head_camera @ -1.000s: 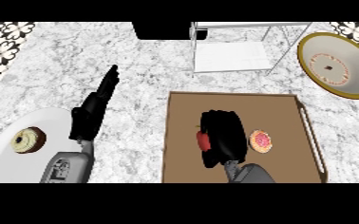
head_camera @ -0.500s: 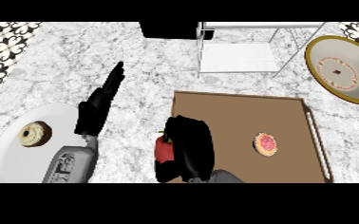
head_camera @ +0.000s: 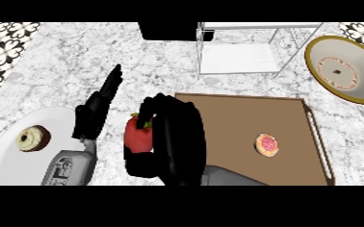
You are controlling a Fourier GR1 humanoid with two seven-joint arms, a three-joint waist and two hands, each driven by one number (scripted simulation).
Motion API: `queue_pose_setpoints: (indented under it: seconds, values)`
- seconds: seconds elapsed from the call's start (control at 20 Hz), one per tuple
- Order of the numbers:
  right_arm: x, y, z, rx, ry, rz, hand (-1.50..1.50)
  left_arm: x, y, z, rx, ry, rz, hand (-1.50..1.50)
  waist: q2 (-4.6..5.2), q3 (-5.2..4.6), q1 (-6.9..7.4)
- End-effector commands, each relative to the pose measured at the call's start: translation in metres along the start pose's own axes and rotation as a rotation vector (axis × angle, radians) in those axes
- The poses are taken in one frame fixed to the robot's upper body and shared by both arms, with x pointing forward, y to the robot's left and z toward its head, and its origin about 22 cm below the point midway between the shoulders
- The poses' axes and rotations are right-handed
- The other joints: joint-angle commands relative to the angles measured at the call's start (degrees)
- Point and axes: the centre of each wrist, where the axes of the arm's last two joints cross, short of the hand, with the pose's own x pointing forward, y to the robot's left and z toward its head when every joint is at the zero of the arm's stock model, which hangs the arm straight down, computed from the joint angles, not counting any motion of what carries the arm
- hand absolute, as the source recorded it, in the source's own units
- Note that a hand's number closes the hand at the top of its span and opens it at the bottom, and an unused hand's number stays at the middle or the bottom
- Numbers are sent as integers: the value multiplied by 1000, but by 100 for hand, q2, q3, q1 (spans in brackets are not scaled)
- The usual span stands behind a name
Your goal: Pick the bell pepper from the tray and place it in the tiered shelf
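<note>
The robot's right hand [head_camera: 171, 139] has its black fingers [head_camera: 146, 113] curled round the red bell pepper with a green stem [head_camera: 138, 135], which sits off the left edge of the flat brown rectangular tray [head_camera: 235, 125], above the white marbled table [head_camera: 64, 72] rather than on the tray. The white wire tiered shelf [head_camera: 238, 48] stands well apart, up and to the right. The main risk, as I judge it, is the long carry across: the pepper is round and smooth and only partly wrapped, so it could roll out of the fingers. It could also catch the shelf's thin posts on the way in. The left hand [head_camera: 96, 113] rests with straight open fingers beside the pepper, close enough to be brushed. A small pink-iced pastry [head_camera: 267, 145] lies on the tray to the right of the likely path.
</note>
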Motion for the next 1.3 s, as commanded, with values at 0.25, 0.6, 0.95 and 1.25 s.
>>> queue_pose_setpoints:
  seconds: [0.25, 0.6, 0.95, 1.25]
  values:
    - [52, -47, -22, -275, 159, 11, 150, -6, -10, 12, 1, 11, 14, 0, -41, -5, -88]
    - [64, -79, -39, -437, 166, 66, 150, -7, 5, 7, 23, 9, -13, 0, -20, -1, -220]
    - [87, -114, -71, -515, 198, 69, 150, 1, -7, 9, 14, 4, 5, 0, -12, 1, -132]
    - [81, -132, -110, -603, 217, 131, 150, 9, 7, 11, 16, 0, -22, 0, 9, 5, -90]
